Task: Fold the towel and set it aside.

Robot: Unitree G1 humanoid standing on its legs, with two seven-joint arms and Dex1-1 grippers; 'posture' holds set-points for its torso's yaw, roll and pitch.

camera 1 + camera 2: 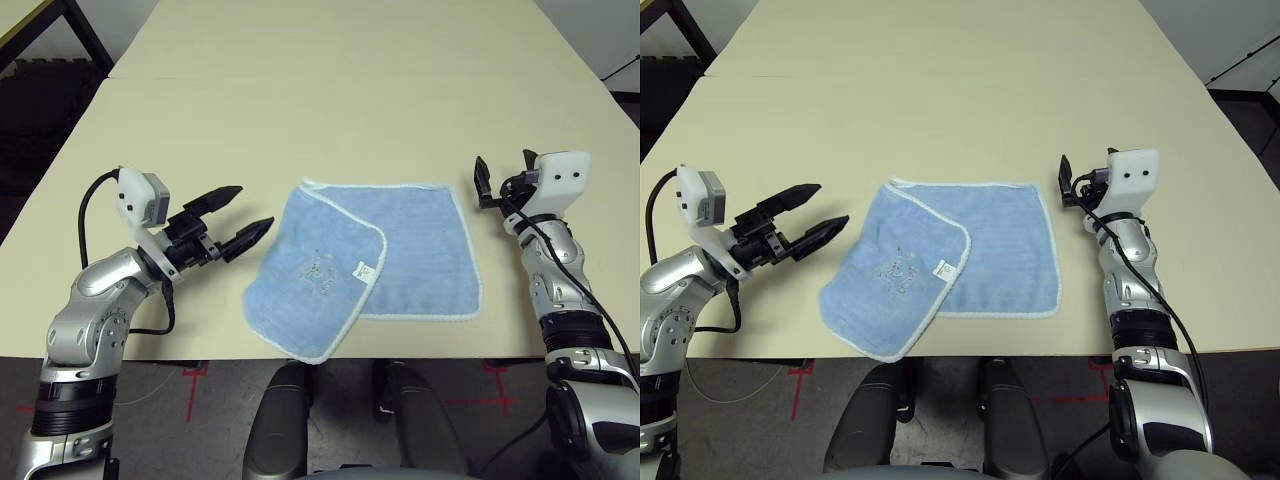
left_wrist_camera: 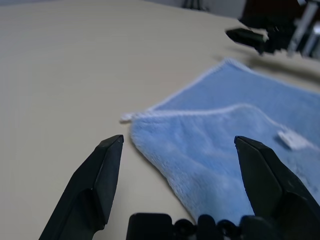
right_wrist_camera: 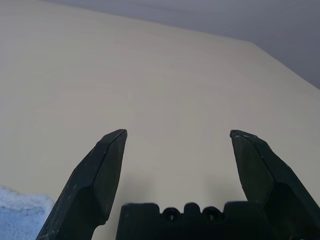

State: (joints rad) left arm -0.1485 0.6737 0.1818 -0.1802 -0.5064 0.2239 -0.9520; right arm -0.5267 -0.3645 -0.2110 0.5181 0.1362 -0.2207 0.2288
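Towel (image 1: 400, 250): light-blue, lying near front edge of cream surface (image 1: 330, 90), its left corner folded over onto middle w/ white tag up. Left gripper (image 1: 240, 222): jaws wide open, empty, just left of towel. Right gripper (image 1: 482, 182): jaws wide open, empty, just right of towel.

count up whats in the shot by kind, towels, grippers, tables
light-blue terry towel with white stitched edging, partly folded: 1
black two-finger grippers, both with jaws open, left and right: 2
cream-coloured flat tables: 1
total: 4
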